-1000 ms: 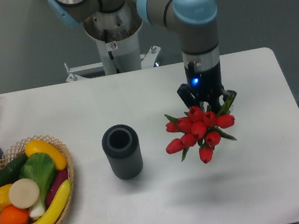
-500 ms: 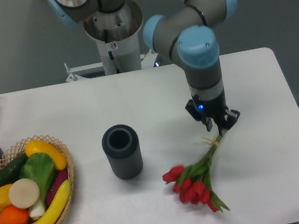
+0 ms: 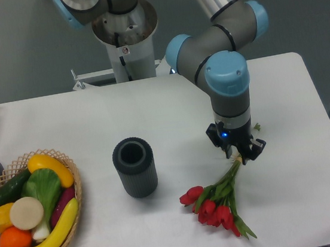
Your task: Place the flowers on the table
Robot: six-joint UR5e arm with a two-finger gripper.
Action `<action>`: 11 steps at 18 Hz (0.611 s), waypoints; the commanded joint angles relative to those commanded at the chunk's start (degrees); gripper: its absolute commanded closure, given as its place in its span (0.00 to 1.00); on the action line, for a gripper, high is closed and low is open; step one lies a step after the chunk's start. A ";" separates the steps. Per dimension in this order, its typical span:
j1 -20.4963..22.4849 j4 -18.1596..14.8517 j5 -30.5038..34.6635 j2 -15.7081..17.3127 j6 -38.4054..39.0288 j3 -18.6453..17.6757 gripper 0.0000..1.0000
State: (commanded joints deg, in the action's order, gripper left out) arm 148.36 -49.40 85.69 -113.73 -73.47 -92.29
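Already lowered a second earlier, the red tulips lay fanned on the smooth white desk, stems pinched in the claw, right of the ribbed vase.

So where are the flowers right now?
The flowers lie on the table near its front edge, right of the dark vase, with their stem ends up at the gripper.

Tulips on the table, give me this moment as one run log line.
tulips: lying on white table | claw: at stem ends, grip unclear | vase: upright, empty
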 joint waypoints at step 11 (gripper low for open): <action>4.21 0.09 0.26 0.88 -11.68 1.50 0.00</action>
State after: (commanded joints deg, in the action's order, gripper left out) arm 152.57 -49.31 85.96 -112.85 -85.16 -90.79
